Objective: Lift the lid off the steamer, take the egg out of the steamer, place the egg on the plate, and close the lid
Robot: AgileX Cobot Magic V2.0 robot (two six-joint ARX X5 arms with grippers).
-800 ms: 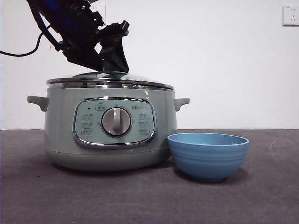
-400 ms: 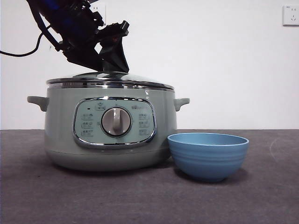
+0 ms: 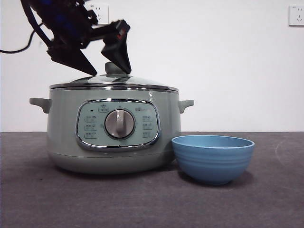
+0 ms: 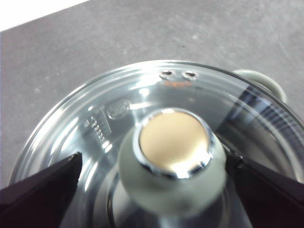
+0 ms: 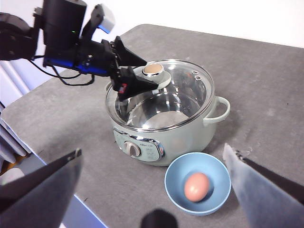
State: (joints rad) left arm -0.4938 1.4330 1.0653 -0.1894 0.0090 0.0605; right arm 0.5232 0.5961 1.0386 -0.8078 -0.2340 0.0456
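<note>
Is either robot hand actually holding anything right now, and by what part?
Nothing is held. The left hand is open, one jaw on each side of the lid knob without gripping it. The right hand is open, empty.

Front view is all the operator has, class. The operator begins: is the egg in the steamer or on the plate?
Observer: The egg lies in the plate; the right wrist view shows it.
Operator: Which arm is at the lid?
Observer: The left tool, open, with one jaw on each side of the knob of the lid.
Operator: And the right tool?
Observer: The right tool hangs open, high above the steamer and plate.
</note>
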